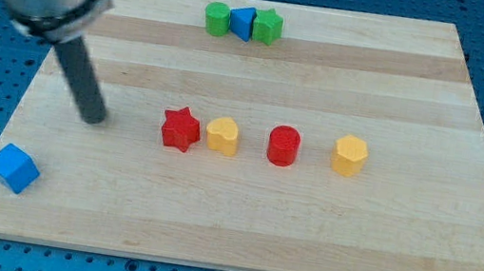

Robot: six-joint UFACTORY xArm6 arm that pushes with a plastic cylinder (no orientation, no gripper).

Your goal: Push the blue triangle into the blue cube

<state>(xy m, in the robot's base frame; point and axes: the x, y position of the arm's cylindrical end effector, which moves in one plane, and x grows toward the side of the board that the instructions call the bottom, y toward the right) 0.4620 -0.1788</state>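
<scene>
Here my tip (92, 119) is resting on the surface (400, 236); no claw exists to report. The blue triangle (242, 22), likely light, rigid and slippery, is sitting wedged between two green blocks (216, 17) (268, 27), far from the blue cube (13, 168); contact its upper face.

Colours on our pale wood desk (306, 222)

We see two green blocks (215, 17) (268, 27), blue triangle (242, 22), blue cube (13, 168), red star (180, 129), red cylinder (284, 147), two yellow blocks (223, 136) (349, 156).

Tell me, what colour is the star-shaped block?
Red. The star block shows plainly in the camera view, mid-board.
</scene>
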